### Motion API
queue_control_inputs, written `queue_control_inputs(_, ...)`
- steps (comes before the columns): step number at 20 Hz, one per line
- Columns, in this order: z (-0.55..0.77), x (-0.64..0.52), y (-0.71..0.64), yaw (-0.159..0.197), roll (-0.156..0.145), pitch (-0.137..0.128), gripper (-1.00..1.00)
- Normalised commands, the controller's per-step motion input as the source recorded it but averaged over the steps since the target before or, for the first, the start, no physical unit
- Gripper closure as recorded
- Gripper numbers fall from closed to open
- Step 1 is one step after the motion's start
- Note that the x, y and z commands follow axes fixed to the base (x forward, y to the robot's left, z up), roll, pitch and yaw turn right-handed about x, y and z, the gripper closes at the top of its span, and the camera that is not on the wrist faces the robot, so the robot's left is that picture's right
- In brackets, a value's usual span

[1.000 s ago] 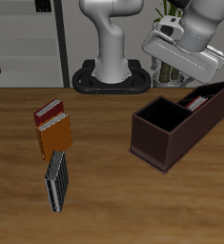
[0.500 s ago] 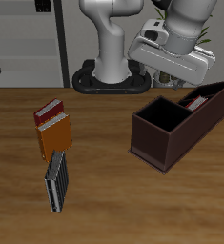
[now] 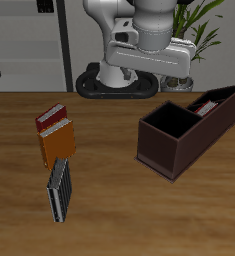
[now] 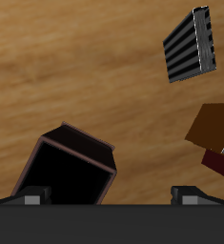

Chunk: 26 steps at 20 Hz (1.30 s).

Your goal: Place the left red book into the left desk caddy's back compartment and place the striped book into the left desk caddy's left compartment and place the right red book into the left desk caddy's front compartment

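1. Right red book point(image 3: 51, 118): upright on the surface point(image 3: 119, 210), well apart from the tool point(image 4: 112, 194).
2. Orange-brown book point(image 3: 57, 144): touching the right red book, on the side nearer the surface's front edge.
3. Striped book point(image 3: 58, 189): upright, just past the orange-brown book, farthest from the tool.
4. Tool: raised, fingers wide apart, nothing between them.
5. Left desk caddy point(image 3: 174, 140): below the tool, large section empty.
6. Left red book point(image 3: 201, 105): inside a narrow slot of the caddy.
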Motion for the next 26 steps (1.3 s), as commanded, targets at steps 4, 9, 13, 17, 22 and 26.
queue_control_inputs(4, 0.13, 0.14, -0.64, 0.115, -0.051, -0.031, -1.00)
queue_control_inputs(9, 0.14, 0.21, -0.59, 0.114, -0.106, -0.025, -1.00)
queue_control_inputs(13, 0.05, 0.32, -0.43, 0.074, -0.108, -0.006, -1.00)
queue_control_inputs(17, 0.08, 0.25, -0.26, 0.063, -0.058, -0.006, -1.00)
queue_control_inputs(22, -0.03, 0.28, -0.23, 0.036, 0.004, 0.038, -1.00)
queue_control_inputs(26, -0.05, 0.23, -0.19, 0.040, 0.007, -0.015, -1.00)
